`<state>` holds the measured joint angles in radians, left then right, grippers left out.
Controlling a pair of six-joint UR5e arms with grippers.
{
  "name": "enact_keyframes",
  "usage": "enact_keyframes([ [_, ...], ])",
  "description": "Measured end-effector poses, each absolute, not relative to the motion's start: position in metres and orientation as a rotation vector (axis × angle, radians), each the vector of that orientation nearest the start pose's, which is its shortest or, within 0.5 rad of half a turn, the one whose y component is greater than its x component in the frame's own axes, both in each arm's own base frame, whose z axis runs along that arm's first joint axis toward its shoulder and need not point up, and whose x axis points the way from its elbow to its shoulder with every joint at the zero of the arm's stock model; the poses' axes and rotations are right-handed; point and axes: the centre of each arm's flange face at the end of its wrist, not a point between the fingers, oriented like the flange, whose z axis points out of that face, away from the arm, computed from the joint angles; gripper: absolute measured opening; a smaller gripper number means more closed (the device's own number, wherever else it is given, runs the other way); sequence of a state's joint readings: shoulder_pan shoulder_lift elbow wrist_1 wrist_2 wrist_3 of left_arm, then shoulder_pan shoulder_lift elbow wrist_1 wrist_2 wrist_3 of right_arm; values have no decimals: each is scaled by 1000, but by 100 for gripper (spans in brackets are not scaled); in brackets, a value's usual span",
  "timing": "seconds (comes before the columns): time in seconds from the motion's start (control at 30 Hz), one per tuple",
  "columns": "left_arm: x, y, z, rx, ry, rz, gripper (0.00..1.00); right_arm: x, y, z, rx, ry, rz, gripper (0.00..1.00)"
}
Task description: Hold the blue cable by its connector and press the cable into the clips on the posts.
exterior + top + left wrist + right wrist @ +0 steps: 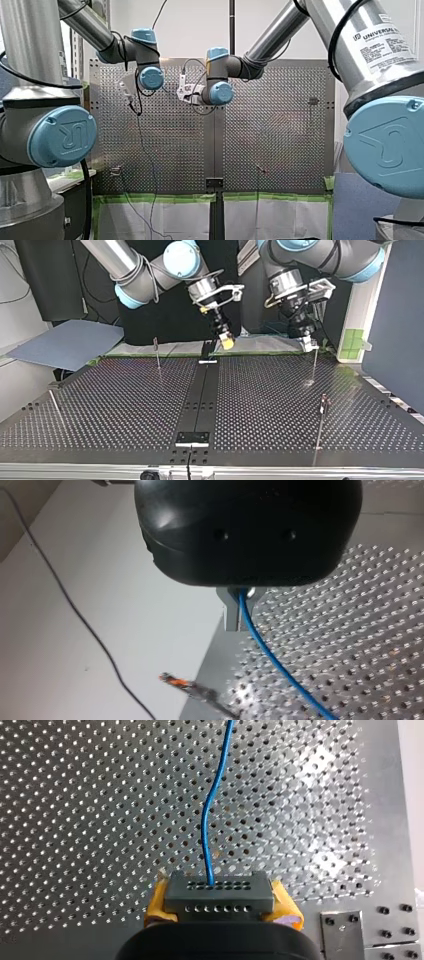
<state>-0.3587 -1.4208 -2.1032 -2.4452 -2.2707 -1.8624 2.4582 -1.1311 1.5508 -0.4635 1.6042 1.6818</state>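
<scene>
1. Perforated table [125, 405] underneath, thin posts [157, 354] standing on it, and no cable in any clip yet, as far as I can make out.
2. Blue cable [206, 825]: thin, light and floppy (it won't push), so guide it close to each clip.
3. Connector [220, 892], a grey holed block, is the firm handle, and the right gripper [220, 901] clamps it between yellow pads.
4. Left gripper [239, 611] pinches the cable itself, and the strand trails away over the table.
</scene>
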Motion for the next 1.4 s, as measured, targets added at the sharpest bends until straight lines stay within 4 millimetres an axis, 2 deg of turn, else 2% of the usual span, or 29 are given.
enact_keyframes([
  [0.33,349,-188,391,-565,1205,-76,0,593,-312,326,-2300,992,-2547,0],
  [0.73,374,-181,375,-515,1322,-25,0,606,-321,370,-2240,959,-2610,0],
  [1.07,370,-168,382,-520,1352,-12,0,613,-331,409,-2171,940,-2694,0],
  [1.2,378,-159,383,-520,1352,-12,0,615,-336,426,-2135,929,-2736,0],
  [1.4,394,-145,395,-521,1329,-21,0,619,-339,452,-2079,908,-2795,0],
])
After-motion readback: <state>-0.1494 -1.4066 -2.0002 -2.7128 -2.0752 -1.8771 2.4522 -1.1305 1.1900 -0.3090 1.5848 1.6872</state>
